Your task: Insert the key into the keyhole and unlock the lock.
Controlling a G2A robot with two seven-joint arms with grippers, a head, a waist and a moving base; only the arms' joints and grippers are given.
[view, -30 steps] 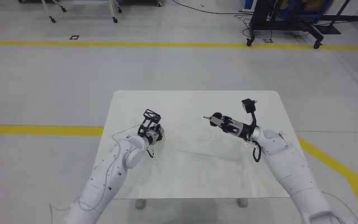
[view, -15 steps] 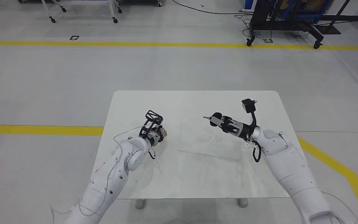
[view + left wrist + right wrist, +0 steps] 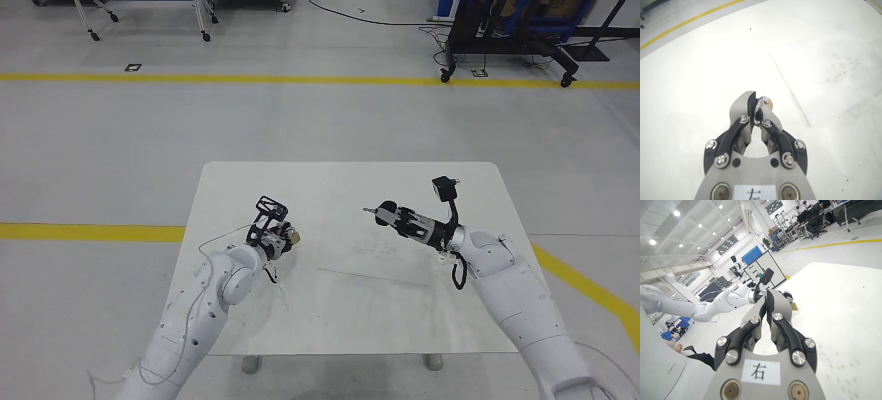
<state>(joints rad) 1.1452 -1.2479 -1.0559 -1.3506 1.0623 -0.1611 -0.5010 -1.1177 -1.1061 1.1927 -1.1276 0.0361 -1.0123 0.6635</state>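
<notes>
Both grippers are over the table (image 3: 430,190), well apart, facing each other. I see left gripper (image 3: 758,104) clamped on the lock (image 3: 770,103) by its shackle, brass body just past its fingertips. Right gripper (image 3: 766,296) is pinched tight on the key (image 3: 368,210), tip poking out ahead.

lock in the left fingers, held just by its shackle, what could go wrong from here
The left fingers pinch the lock only by its silver shackle, so the brass body may swivel away when the key pushes in. Only a thin tip of that key sticks out of the shut right fingers, so it could slip or tilt under load.
</notes>
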